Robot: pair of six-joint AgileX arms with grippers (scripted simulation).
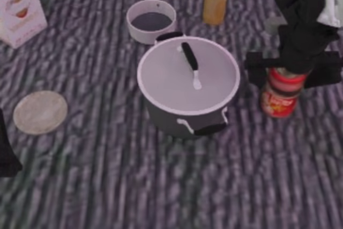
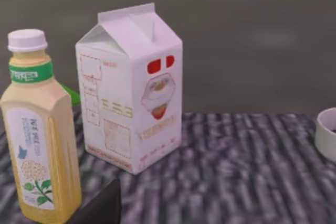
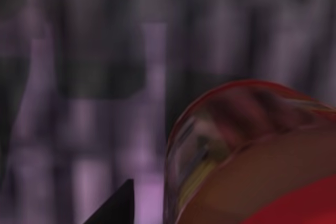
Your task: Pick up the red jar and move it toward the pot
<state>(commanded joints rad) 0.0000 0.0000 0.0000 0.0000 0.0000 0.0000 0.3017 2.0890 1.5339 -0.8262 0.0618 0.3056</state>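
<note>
Jaws of the right gripper [image 1: 288,69] closed about the top of the red jar [image 1: 280,96], which stands upright just right of the lidded pot [image 1: 187,81]; left arm parked at the table's left edge, one finger showing at the bottom of its wrist view.

No lettering here reads clearly. My left wrist camera shows a milk carton [image 2: 131,90] with red printed panels and a bowl picture, and a juice bottle [image 2: 41,135] with a green neck band; both carry print too blurred to read.
</note>
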